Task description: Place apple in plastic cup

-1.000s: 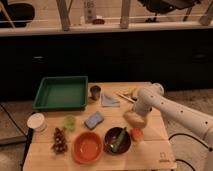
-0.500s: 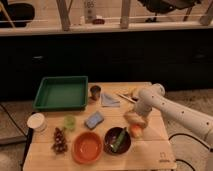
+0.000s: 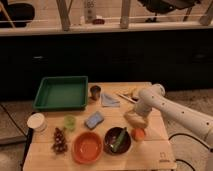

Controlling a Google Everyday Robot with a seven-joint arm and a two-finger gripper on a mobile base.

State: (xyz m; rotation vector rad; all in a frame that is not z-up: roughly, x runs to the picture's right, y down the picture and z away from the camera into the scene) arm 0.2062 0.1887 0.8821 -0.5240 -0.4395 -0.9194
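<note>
The apple (image 3: 138, 133), small and red-orange, lies on the wooden table (image 3: 150, 155) just right of a dark bowl (image 3: 117, 140). My gripper (image 3: 133, 120) hangs from the white arm (image 3: 165, 107) directly above and slightly left of the apple, very close to it. I cannot tell whether it touches the apple. The small green plastic cup (image 3: 70, 123) stands upright on the left part of the table, well away from the gripper.
A green tray (image 3: 61, 92) sits at the back left. A white cup (image 3: 37, 121) and grapes (image 3: 60, 140) lie left of the green cup; an orange bowl (image 3: 87, 147), a blue sponge (image 3: 94, 120), a blue cloth (image 3: 109, 100) and a dark metal cup (image 3: 95, 91) lie between apple and green cup.
The gripper has stayed over the apple with only a slight shift. The apple and the other objects are in the same places.
</note>
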